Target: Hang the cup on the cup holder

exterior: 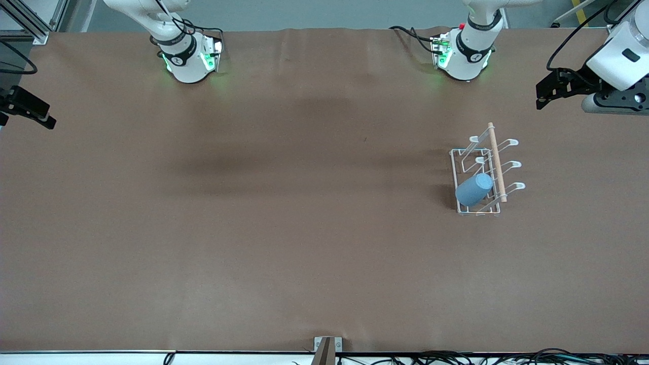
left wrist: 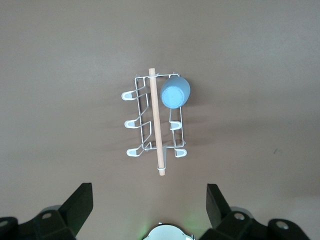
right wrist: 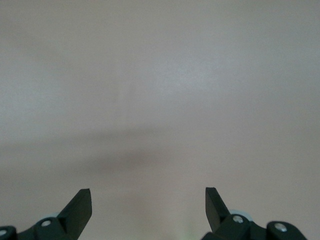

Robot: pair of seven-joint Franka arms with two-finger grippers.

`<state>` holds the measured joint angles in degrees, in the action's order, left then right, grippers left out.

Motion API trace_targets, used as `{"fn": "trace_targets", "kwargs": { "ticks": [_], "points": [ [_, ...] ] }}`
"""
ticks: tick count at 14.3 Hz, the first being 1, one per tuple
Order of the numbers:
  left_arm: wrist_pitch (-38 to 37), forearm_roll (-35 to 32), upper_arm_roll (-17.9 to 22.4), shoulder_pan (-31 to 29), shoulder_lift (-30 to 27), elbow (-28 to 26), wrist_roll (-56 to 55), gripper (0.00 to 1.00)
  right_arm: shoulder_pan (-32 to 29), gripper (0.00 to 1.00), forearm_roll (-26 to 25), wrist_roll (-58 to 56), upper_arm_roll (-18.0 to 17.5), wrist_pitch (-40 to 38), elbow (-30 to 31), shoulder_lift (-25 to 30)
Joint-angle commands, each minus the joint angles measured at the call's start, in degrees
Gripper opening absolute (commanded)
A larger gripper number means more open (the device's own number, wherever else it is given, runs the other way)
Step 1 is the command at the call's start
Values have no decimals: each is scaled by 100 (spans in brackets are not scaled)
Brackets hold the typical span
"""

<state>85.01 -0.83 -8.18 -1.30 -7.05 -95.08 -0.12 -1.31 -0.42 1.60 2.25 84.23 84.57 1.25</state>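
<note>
The cup point(exterior: 474, 189) hangs inverted on the cup holder point(exterior: 485, 175), right of frame centre on the worktop point(exterior: 253, 228). The left gripper point(exterior: 550, 91) hovers at the upper right edge, jaws spread and empty. The right gripper point(exterior: 25, 109) waits at the left edge, jaws likewise apart.

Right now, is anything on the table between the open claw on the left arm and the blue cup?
Only the cup holder itself. The left gripper is open above it; the cup hangs on it, bare table around, seen in the left wrist view.

cup point(exterior: 474, 190) — 1 | cup holder point(exterior: 485, 172) — 1, six prongs
</note>
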Motion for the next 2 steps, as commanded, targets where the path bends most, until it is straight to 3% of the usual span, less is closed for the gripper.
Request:
{"fn": "trace_targets", "kwargs": {
  "ticks": [1,2],
  "points": [
    [51,-93,-17,-2,89,164,-76,100,-202,100,-72,-45,-32,41,95,60],
    [51,-93,-16,-11,125,209,-85,100,-220,100,-63,-45,-32,50,95,51]
  ]
}}
